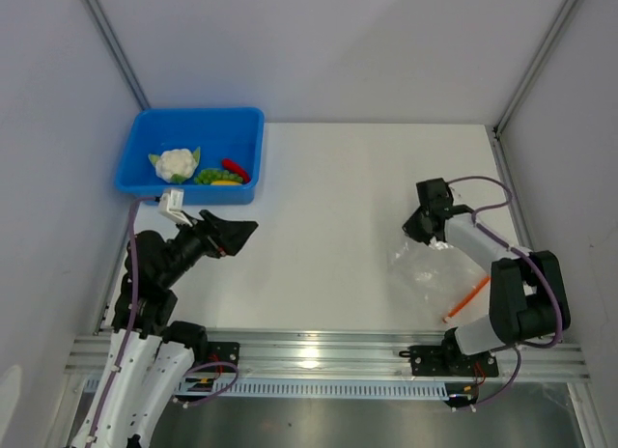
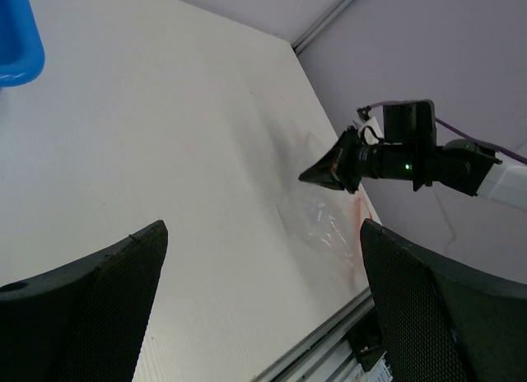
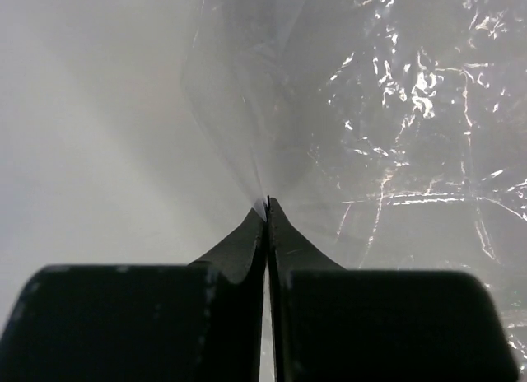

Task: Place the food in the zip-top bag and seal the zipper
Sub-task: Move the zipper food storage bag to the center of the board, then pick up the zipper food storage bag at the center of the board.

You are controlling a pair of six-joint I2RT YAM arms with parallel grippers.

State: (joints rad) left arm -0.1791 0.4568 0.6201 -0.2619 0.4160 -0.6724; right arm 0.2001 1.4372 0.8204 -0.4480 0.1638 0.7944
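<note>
Zip-top bag (image 1: 435, 269) lies crumpled on the right side of the white table (image 1: 328, 226), close to your right arm's base. Your right gripper (image 3: 267, 205) has its jaws pressed together on a fold of the clear film. The zipper (image 1: 468, 297) runs as a thin red-orange strip along the bag's near right edge. Well apart, at the far left corner, the blue bin (image 1: 198, 120) holds the cauliflower (image 1: 177, 163), the grape bunch (image 1: 208, 176), the chili pepper (image 1: 236, 166) and the yellow piece (image 1: 227, 182). Your left gripper (image 1: 246, 231) hangs just in front of the bin, fingers (image 2: 90, 316) spread wide, holding nothing. None of the food is in the zip-top bag.
</note>
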